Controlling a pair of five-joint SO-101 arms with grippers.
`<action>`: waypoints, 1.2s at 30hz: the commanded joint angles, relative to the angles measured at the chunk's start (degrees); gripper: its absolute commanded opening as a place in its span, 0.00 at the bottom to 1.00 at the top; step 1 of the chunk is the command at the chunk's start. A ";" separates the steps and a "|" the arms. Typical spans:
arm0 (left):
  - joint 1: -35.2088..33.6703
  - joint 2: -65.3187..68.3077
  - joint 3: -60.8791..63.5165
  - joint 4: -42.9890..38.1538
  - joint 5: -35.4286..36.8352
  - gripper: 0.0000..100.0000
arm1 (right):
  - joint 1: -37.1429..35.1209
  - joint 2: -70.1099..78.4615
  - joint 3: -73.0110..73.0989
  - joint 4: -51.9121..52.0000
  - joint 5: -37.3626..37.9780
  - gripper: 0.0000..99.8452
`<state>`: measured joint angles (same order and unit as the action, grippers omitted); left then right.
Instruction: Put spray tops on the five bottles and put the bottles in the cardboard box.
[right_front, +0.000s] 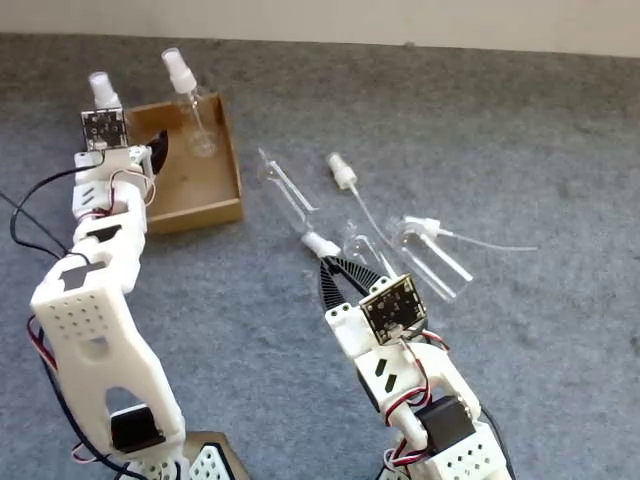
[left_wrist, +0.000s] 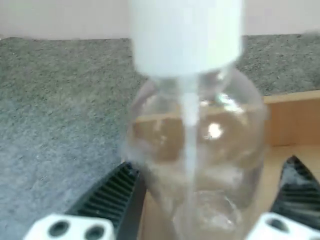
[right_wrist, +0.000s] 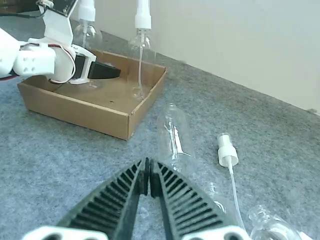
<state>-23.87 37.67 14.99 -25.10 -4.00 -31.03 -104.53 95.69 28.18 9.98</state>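
High view: two topped bottles standing in box

Cardboard box holds first bottle and second bottle, both upright. Left gripper released, jaws astride second bottle. Right gripper clenched, empty, outside box. Uncapped bottle lies beside box.

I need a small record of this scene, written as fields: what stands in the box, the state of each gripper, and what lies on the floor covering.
in box: two clear plastic bottles with white spray tops, upright in the brown cardboard box: first bottle, second bottle
left gripper: open, second bottle between its fingers
right gripper: shut, empty
on grey carpet: three clear bottles lying down; three loose white spray tops
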 joint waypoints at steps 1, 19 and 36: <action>-1.19 -6.99 -0.31 5.71 -0.09 0.34 | 0.75 -0.40 5.49 -1.27 0.53 0.01; -0.75 -19.65 -0.48 28.31 -0.35 0.34 | 0.75 -0.75 5.49 0.66 0.53 0.01; 3.82 -44.97 -0.22 71.38 -0.44 0.34 | 5.93 -0.75 5.49 0.75 0.53 0.01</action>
<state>-23.52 2.24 14.99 34.33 -4.00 -29.71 -104.53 95.69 28.88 9.98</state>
